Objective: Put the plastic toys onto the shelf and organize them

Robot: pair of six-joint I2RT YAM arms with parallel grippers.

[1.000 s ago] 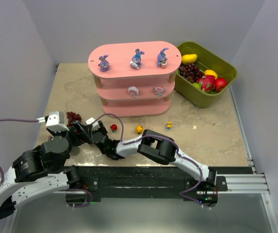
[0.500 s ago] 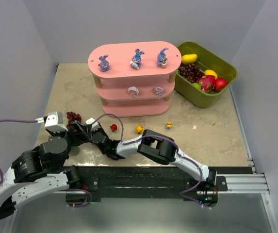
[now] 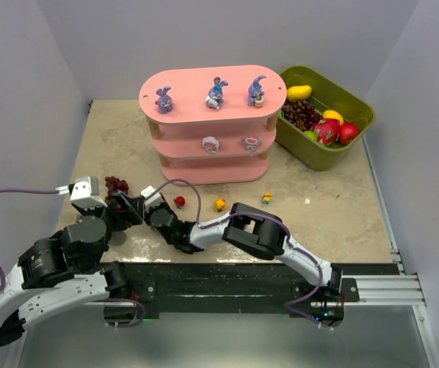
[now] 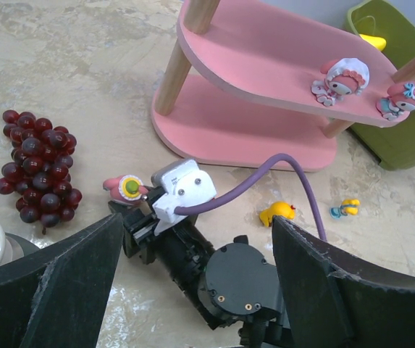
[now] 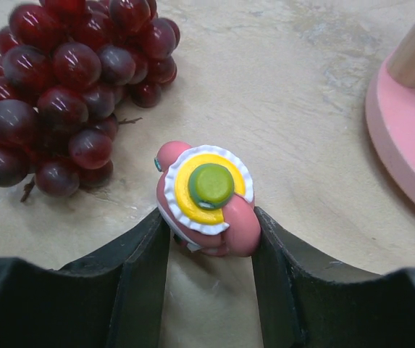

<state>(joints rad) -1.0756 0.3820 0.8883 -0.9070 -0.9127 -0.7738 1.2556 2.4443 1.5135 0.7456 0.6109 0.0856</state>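
Observation:
My right gripper [image 5: 211,220] is shut on a pink-and-white toy [image 5: 207,199] with a yellow and green disc, low over the table beside the grape bunch [image 5: 69,87]. The left wrist view shows that toy [image 4: 124,187] at the right gripper's tip. My left gripper [image 4: 198,225] hangs open above the right arm's wrist, holding nothing. The pink shelf [image 3: 227,80] carries three purple-blue bunnies [image 3: 217,93] on top and two pink-and-white toys [image 3: 211,143] on the middle board. A red toy [image 3: 179,202], an orange one [image 3: 220,205] and a yellow one [image 3: 267,198] lie on the table.
The dark grape bunch [image 3: 116,184] lies at the left, right next to both grippers. An olive-green bin [image 3: 357,107] of fake fruit stands right of the shelf. The right arm's purple cable [image 4: 265,170] loops over the table before the shelf.
The right gripper's jaws have closed onto the pink-and-white toy beside the grapes. The left arm has stayed where it was, still open.

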